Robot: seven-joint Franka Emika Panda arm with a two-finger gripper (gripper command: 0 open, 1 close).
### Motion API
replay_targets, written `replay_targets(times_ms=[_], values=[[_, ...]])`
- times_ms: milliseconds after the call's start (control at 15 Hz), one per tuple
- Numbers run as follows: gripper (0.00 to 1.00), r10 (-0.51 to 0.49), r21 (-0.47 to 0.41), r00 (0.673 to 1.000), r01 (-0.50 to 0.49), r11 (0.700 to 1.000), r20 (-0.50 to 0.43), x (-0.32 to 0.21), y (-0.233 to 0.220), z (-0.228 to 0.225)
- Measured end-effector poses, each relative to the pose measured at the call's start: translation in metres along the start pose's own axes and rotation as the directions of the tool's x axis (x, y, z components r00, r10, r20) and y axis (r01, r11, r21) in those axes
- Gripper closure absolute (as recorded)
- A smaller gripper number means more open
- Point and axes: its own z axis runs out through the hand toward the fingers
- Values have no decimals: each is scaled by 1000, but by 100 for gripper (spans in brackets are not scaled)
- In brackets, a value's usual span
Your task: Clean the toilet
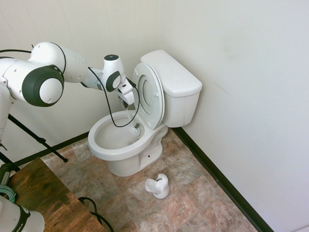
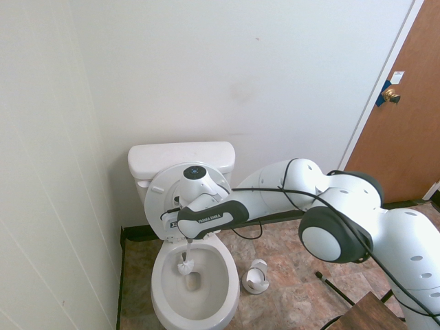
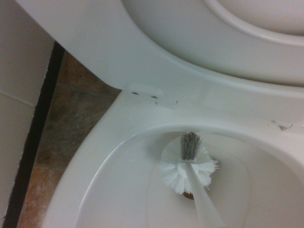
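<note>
The white toilet (image 1: 114, 152) stands against the back wall with its seat and lid (image 1: 149, 94) raised against the tank (image 1: 176, 82). My gripper (image 1: 126, 103) hangs over the back of the bowl, shut on the thin handle of a white toilet brush (image 1: 136, 128). The brush head (image 2: 184, 265) is down inside the bowl near the drain, below the gripper (image 2: 188, 238). In the wrist view the bristle head (image 3: 189, 166) sits low in the bowl, with the rim (image 3: 118, 137) and the raised seat (image 3: 190, 42) above it.
A small white brush holder (image 1: 158, 186) stands on the tiled floor in front of the toilet. A wooden table (image 1: 43, 193) is at the near left. A brown door (image 2: 405, 117) is at the right. Walls close in behind and beside the toilet.
</note>
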Motion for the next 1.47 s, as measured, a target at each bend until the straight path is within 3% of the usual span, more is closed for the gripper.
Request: replay_targets(times_ms=[733, 1067, 1467], values=[[100, -49, -22, 999, 49, 999, 4, -46, -6, 22], [100, -77, -32, 996, 78, 996, 37, -73, 35, 23], [100, -64, -29, 995, 66, 997, 83, -56, 107, 28]])
